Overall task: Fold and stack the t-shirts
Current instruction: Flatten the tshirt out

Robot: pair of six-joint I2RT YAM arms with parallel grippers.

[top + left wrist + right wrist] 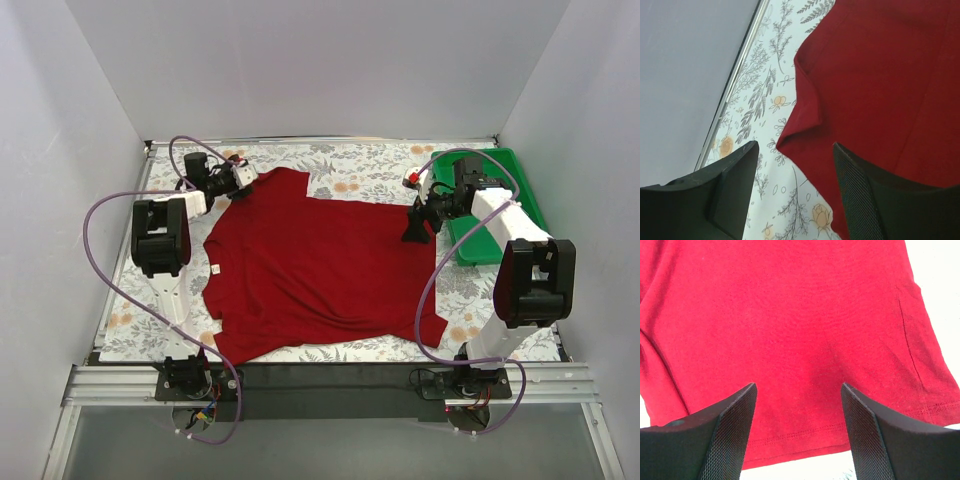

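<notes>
Dark red t-shirt (320, 270) lies spread mid-table on floral cloth (370, 175), its white neck tag (214, 268) unreadable. The left gripper (794, 145) gapes over the far-left sleeve. The right gripper (798, 385) is spread wide above the hem, beside a green tray (520, 190).

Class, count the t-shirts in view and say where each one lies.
1. The dark red t-shirt lies spread out mid-table on the floral cloth, left of the green tray. Another could lie hidden beneath it, though none shows.

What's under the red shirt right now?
The t-shirt lies spread on the floral table cover, which shows on every side. Whatever is directly beneath it is covered.
</notes>
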